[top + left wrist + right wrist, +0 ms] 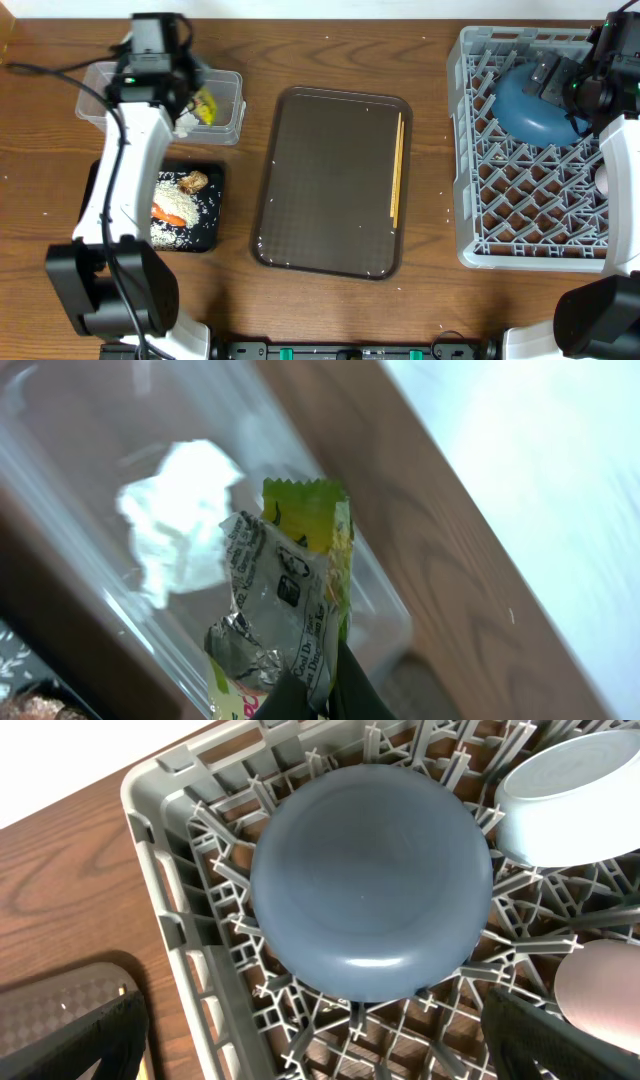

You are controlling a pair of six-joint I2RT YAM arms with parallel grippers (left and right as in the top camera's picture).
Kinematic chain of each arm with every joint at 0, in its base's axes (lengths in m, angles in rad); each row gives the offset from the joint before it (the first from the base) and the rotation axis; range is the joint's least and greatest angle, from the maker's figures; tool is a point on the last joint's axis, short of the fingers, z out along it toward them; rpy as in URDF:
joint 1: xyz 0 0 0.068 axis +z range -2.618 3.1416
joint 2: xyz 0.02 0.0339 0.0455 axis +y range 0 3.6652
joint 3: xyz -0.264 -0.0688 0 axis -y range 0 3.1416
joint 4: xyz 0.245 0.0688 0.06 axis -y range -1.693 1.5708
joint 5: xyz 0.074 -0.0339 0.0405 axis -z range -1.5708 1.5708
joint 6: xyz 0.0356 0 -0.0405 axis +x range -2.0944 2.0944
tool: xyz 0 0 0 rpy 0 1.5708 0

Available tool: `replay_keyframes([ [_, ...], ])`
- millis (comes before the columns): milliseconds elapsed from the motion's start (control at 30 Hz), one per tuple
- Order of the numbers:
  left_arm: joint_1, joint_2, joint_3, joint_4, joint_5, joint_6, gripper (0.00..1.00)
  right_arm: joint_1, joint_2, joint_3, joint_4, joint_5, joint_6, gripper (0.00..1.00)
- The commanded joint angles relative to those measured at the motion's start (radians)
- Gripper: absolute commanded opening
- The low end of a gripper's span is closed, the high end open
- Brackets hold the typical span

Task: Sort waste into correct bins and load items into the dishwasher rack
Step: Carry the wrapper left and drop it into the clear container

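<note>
Sorting looks nearly finished. Left of the brown serving tray [330, 130], off its near corner, the black tray [212, 172] holds the rice [175, 232], carrot [170, 213] and brown lump [193, 182]. Off its far corner, the clear tub [228, 90] has the napkin [180, 510] inside. The left gripper [320, 698] is pinched tight on the green-silver wrapper [290, 590], which hangs over that tub and is not yet dropped. Right of the serving tray, the rack [470, 150] carries the blue dish [370, 895] upside down, with a pale bowl [570, 790] and another pale round piece [600, 990] next to it. The right gripper [552, 80] hovers above the dish, jaws spread wide and empty. The chopsticks [397, 170] lie along the serving tray's right edge, and they seem to be the last item left to load.
</note>
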Motion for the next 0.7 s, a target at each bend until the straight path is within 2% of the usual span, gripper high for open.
replay_keyframes([
  [0,0.058,0.031,0.005,0.003,-0.012,-0.19,0.06,-0.003,-0.01,0.0,-0.002,0.01,0.013,0.99],
  [100,0.101,0.045,0.005,0.011,0.007,-0.222,0.06,-0.003,-0.01,0.0,-0.002,0.01,0.013,0.99],
  [167,0.12,0.05,0.005,0.023,0.007,-0.24,0.1,-0.003,-0.01,0.0,-0.002,0.01,0.014,0.99],
  [200,0.128,0.053,0.005,0.029,0.007,-0.239,0.17,-0.003,-0.01,0.0,-0.002,0.01,0.013,0.99],
  [233,0.134,0.053,0.005,0.033,0.007,-0.239,0.31,-0.003,-0.01,0.0,-0.002,0.01,0.013,0.99],
  [267,0.138,0.053,0.005,0.034,0.007,-0.239,0.54,-0.003,-0.01,0.0,-0.002,0.01,0.013,0.99],
  [300,0.14,0.053,0.005,0.034,0.007,-0.239,0.72,-0.003,-0.01,0.0,-0.002,0.01,0.013,0.99],
  [333,0.14,0.053,0.005,0.034,0.007,-0.239,0.88,-0.003,-0.01,0.0,-0.002,0.01,0.013,0.99],
  [367,0.14,0.053,0.005,0.034,0.008,-0.238,0.96,-0.003,-0.01,0.0,-0.002,0.01,0.013,0.99],
  [400,0.14,0.053,0.005,0.034,0.012,-0.231,0.98,-0.003,-0.01,0.0,-0.002,0.01,0.013,0.99],
  [667,0.14,0.042,0.006,0.045,0.151,-0.172,0.98,-0.003,-0.01,0.0,-0.002,0.01,0.013,0.99],
])
